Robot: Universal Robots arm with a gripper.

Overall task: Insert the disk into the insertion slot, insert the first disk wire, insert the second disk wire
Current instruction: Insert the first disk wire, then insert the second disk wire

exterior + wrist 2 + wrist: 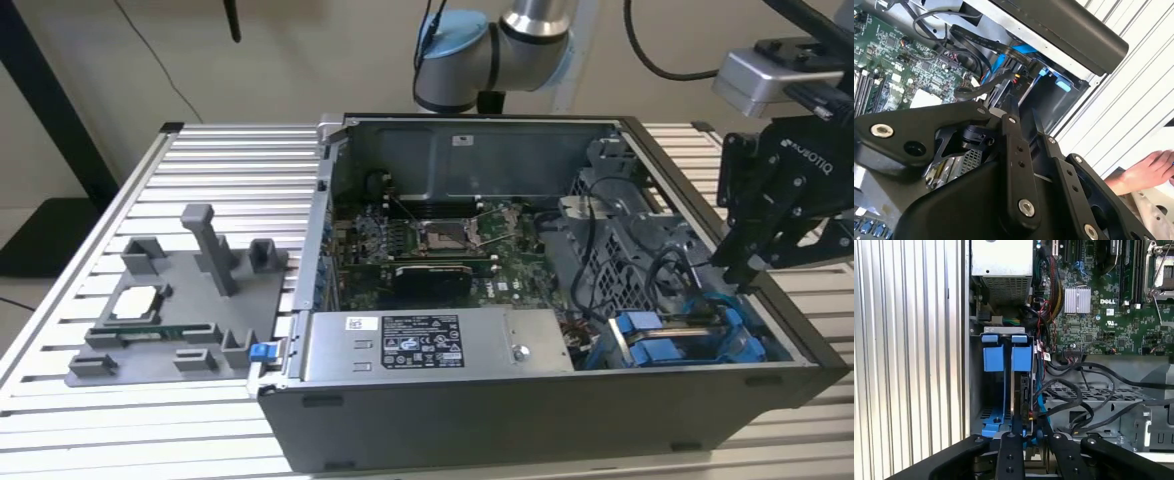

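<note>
The disk (1021, 390) stands on edge inside the insertion slot (1001, 332), a grey cage with blue rails (994, 359) at the open case's corner (681, 340). My black gripper (742, 275) reaches down onto that cage from above. In both wrist views its fingers (1009, 450) sit close together, with a narrow gap at the disk's exposed end. There a black disk wire connector with red and yellow leads (1030, 414) (1015, 78) lies right at the gripper's tips (1028, 426) (1021, 106), and they look shut on it. Where connector and disk meet is hidden.
Loose black cables (1079, 400) loop beside the cage. The silver power-supply box (427, 342) and the motherboard (441, 235) lie further inside the case. A grey parts fixture (174, 310) stands on the slatted table at the exterior view's left. A person's hand (1144, 172) rests outside the case.
</note>
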